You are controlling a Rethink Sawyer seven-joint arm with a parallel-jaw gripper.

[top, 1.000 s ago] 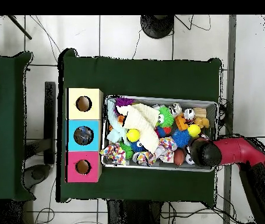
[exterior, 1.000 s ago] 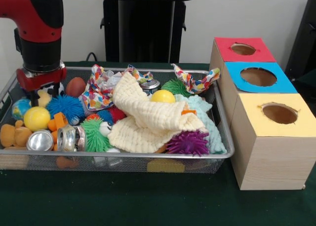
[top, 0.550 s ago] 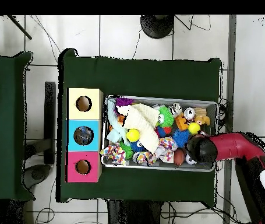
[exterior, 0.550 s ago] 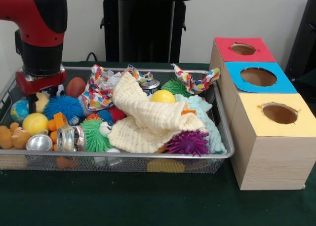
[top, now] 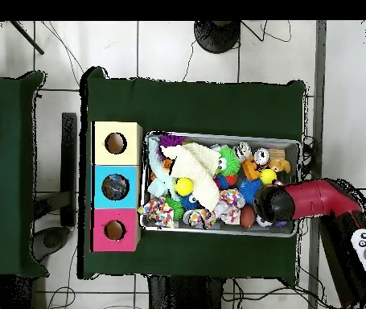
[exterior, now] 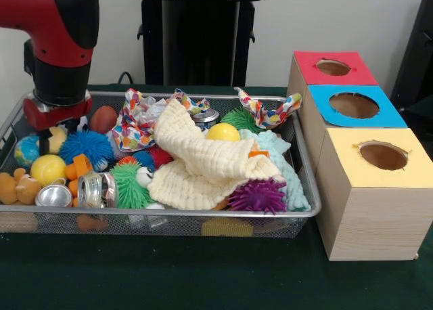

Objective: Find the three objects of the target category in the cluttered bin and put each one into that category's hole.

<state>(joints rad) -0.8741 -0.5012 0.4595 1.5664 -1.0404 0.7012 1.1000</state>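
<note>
At the wire bin's (exterior: 308, 212) left end the gripper (exterior: 47, 142) hangs among toys, its opening hidden from view.

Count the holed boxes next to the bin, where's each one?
3, in a row beside the bin: yellow-topped box nearest the front camera, blue-topped box in the middle, red-topped box farthest back. Overhead view confirms all three; none looks hidden.
</note>
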